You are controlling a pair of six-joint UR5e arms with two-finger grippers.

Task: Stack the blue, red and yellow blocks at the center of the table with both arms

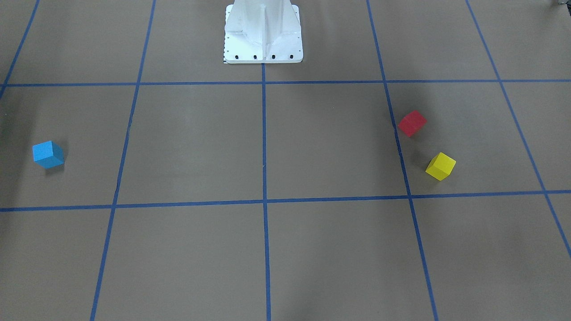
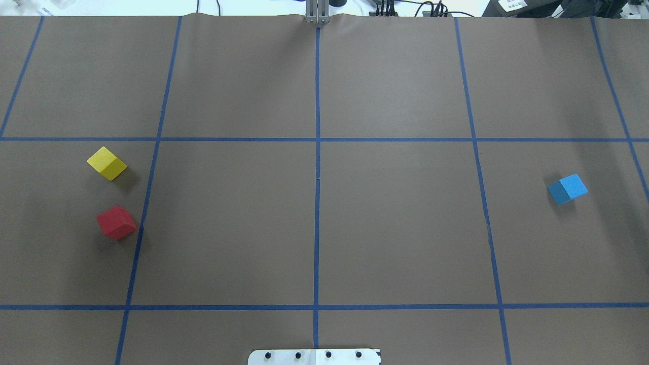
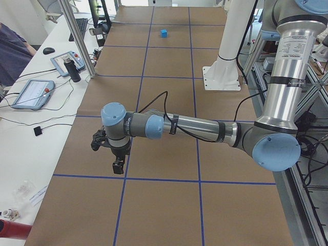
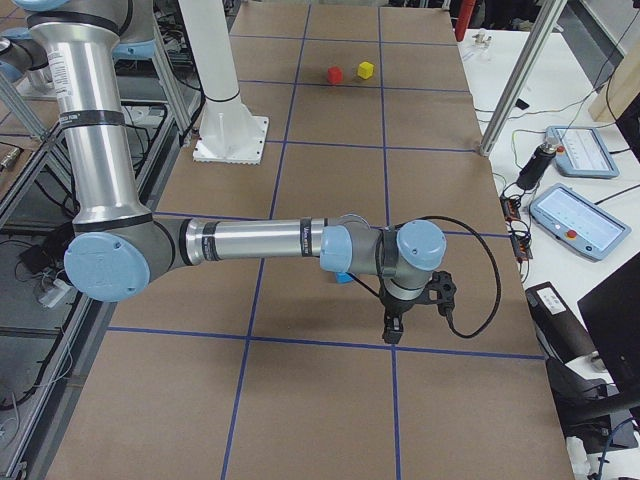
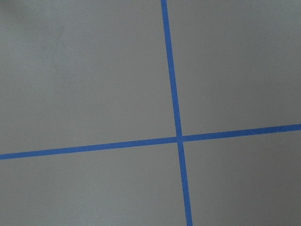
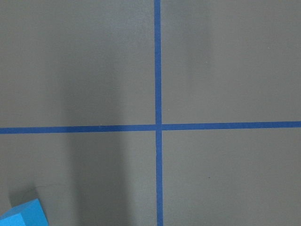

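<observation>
Red block (image 2: 116,223) and yellow block (image 2: 107,163) lie near each other on the desk (image 2: 395,228), blue block (image 2: 568,189) well apart; whether left jaws or right jaws are spread, I cannot tell.

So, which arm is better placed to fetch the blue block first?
The right arm. The blue block lies on its side of the table, and its wrist camera shows a corner of it; the left arm is at the opposite end.

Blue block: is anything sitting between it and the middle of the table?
Nothing visible does. From the blue block to the middle, only table and tape lines show; the red block and yellow block lie beyond.
</observation>
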